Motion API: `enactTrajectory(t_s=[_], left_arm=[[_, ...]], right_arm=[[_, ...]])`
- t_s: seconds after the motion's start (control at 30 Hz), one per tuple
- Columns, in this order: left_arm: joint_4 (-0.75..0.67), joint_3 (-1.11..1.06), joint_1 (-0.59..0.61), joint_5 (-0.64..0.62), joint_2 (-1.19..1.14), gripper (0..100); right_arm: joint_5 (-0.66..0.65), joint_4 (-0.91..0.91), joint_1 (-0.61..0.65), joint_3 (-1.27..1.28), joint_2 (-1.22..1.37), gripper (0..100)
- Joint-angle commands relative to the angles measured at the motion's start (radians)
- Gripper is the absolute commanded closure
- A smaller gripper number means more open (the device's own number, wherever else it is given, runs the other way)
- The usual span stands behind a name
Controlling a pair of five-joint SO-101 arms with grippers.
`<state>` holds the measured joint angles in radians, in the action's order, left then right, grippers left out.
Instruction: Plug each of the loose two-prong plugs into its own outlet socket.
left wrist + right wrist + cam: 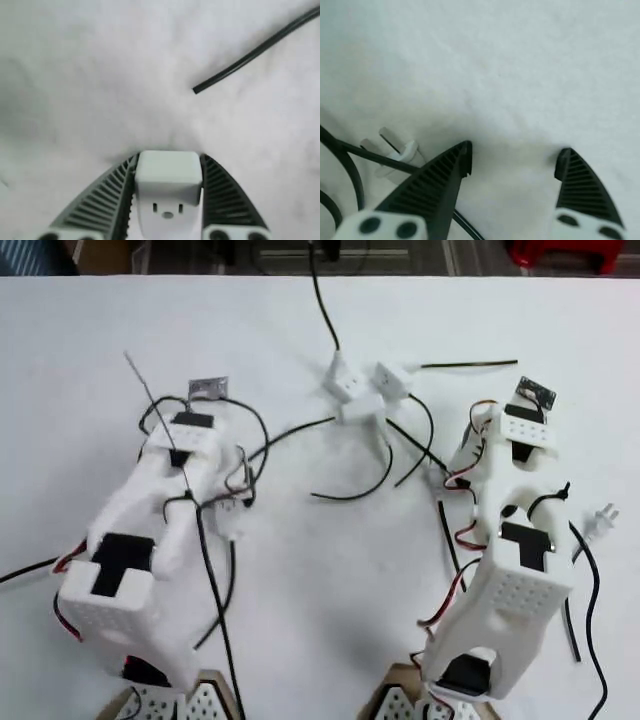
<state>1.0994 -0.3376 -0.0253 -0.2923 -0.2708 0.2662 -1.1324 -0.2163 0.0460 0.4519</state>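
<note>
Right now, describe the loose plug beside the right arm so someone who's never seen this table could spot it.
On the white table, find the right arm. Just outside it, toward the table's right edge, a white plug lies at a black cord's end. Its two bare prongs set it apart from the boxy white sockets clustered at the table's far middle.

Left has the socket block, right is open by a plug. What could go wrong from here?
The plug lies outside the open right gripper, beside one finger; closing now would likely miss it or pinch the black cable. The left gripper flanks the slotted face of the socket block, so its fingers may crowd the plug's approach.
</note>
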Motion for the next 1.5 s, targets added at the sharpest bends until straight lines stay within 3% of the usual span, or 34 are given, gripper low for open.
enactTrajectory(t_s=[0.0,0.07,0.23,0.33,0.5,0.63,0.73,0.93,1.13,1.47], left_arm=[[-0.026,0.005,0.05,0.061,0.051,94],[-0.005,0.011,0.048,0.166,0.053,84],[0.006,0.021,0.053,0.081,0.054,60],[0.075,0.074,0.053,0.08,0.062,52],[0.212,0.153,0.004,0.083,0.133,51],[0.226,0.118,-0.056,0.083,0.189,51],[0.195,0.068,-0.077,0.083,0.208,51],[-0.015,-0.078,-0.044,0.083,0.105,51],[-0.014,-0.078,0.051,0.083,0.056,51],[-0.014,-0.084,0.079,0.083,0.048,51]], right_arm=[[-0.011,0.027,0.021,-0.011,-0.013,73.3],[-0.011,0.027,0.021,-0.011,-0.013,73.3],[-0.011,0.027,0.021,-0.011,-0.013,73.3],[-0.011,0.027,0.021,-0.011,-0.013,73.3],[-0.011,0.027,0.021,-0.011,-0.013,73.3],[-0.011,0.027,0.021,-0.011,-0.013,73.3],[-0.011,0.027,0.021,-0.011,-0.013,73.3],[-0.011,0.027,0.021,-0.011,-0.013,73.3],[-0.011,0.027,0.021,-0.011,-0.013,73.3],[-0.011,0.027,0.021,-0.011,-0.012,73.3]])
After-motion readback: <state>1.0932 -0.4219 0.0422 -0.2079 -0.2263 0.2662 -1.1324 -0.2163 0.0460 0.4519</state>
